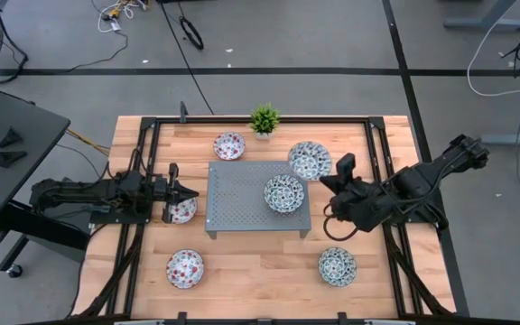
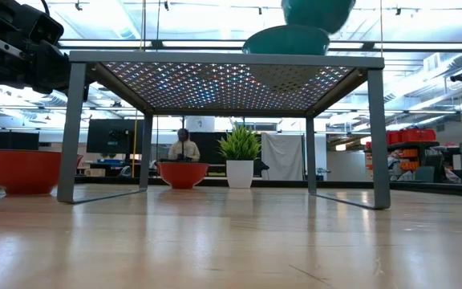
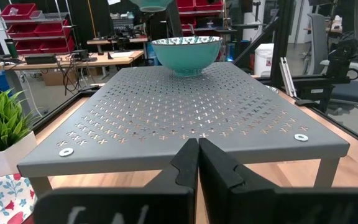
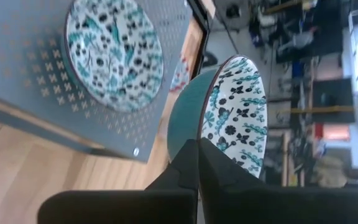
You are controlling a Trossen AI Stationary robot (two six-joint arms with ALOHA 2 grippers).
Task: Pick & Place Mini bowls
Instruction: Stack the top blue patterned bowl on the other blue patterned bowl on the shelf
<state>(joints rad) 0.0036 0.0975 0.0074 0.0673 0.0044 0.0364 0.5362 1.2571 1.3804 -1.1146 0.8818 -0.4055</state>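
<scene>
Holding a small round white ceramic bowl with dark blue-green pattern (image 4: 232, 115) by its rim, the right gripper (image 1: 343, 171) is hanging in the air just beside the far right corner of the grey perforated metal stand (image 1: 242, 194). In the right wrist view its two dark fingers are pinching the edge of this bowl, and the bowl is standing tilted, almost on its side.

Another blue-green patterned bowl (image 1: 283, 193) is already sitting on the right part of the stand. A third one (image 1: 337, 265) is lying on the wooden table (image 1: 251, 271) near its front right side. Three small white bowls with red floral spots are waiting on the table: one (image 1: 229, 145) behind the stand near the small green potted plant (image 1: 264, 118), one (image 1: 185, 268) at the front left, and one (image 1: 182, 210) under the left gripper (image 1: 183, 191), which is resting at the stand's left side with its fingers pressed together on nothing.

I judge that the step in hand is placing the held bowl on the stand. To do it well, the right arm should be turning the bowl level first, then lowering it on a free part of the plate, well apart from the bowl already there, and spreading the fingers only when the foot is touching the metal, because a thin rim grip can be slipping easily.
</scene>
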